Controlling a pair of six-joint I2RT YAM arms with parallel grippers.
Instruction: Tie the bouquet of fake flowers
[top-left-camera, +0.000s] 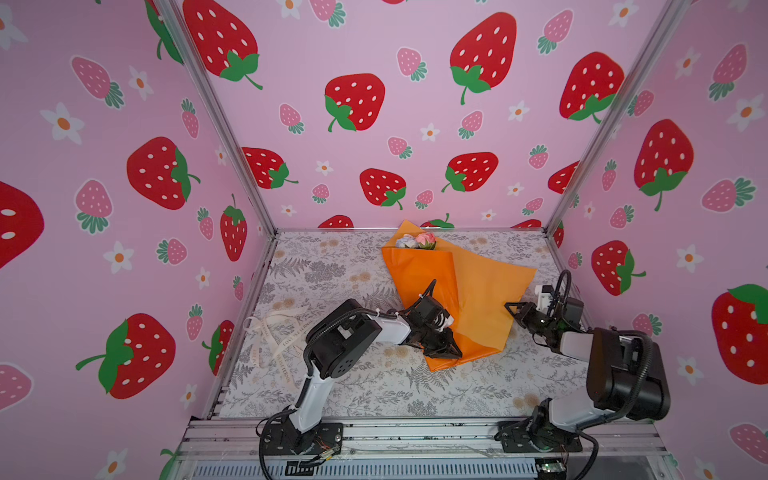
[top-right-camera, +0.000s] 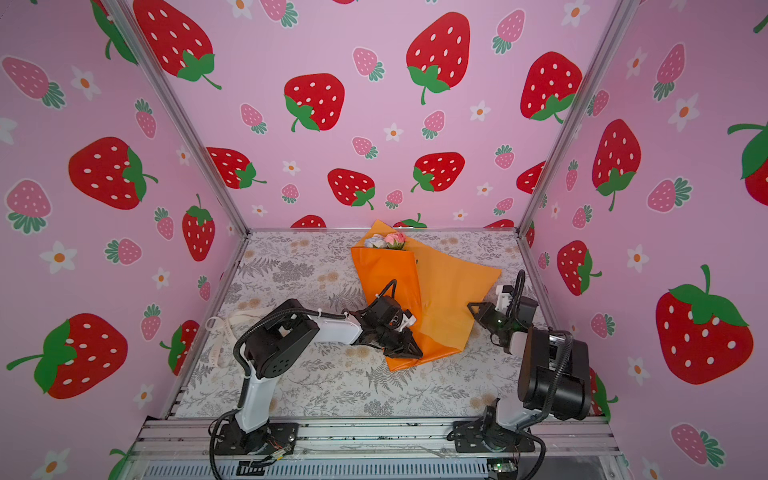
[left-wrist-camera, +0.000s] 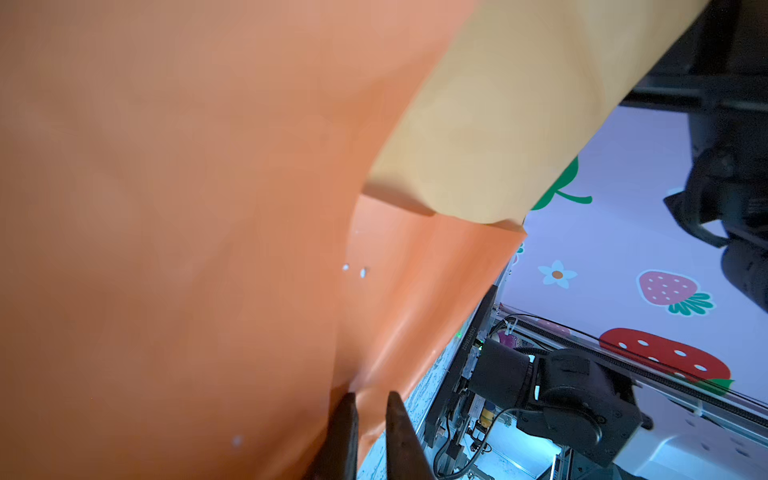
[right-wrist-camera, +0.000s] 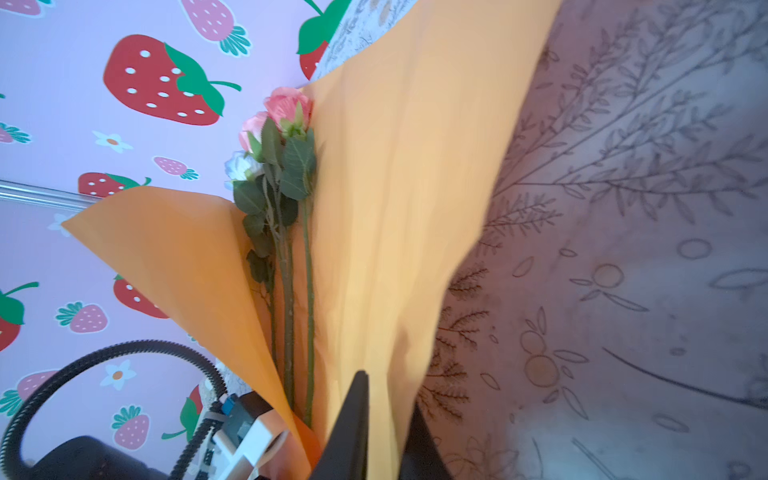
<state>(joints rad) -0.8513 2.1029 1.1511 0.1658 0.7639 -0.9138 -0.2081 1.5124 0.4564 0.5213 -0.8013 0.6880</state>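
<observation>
The bouquet of white and pink fake roses in orange wrapping paper (top-left-camera: 478, 291) lies on the floral-print worktop (top-left-camera: 332, 386), blooms toward 12 o'clock. The left hand (top-left-camera: 455, 352) clamps its 6 o'clock end; the right hand (top-left-camera: 508, 306) pinches the 3 o'clock flap. Best to fold that flap toward 9 o'clock, snug over the stems.

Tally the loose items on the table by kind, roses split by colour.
Pink roses: 2
White rose: 1
Orange paper: 1
Ribbon: 1
Total: 5
</observation>
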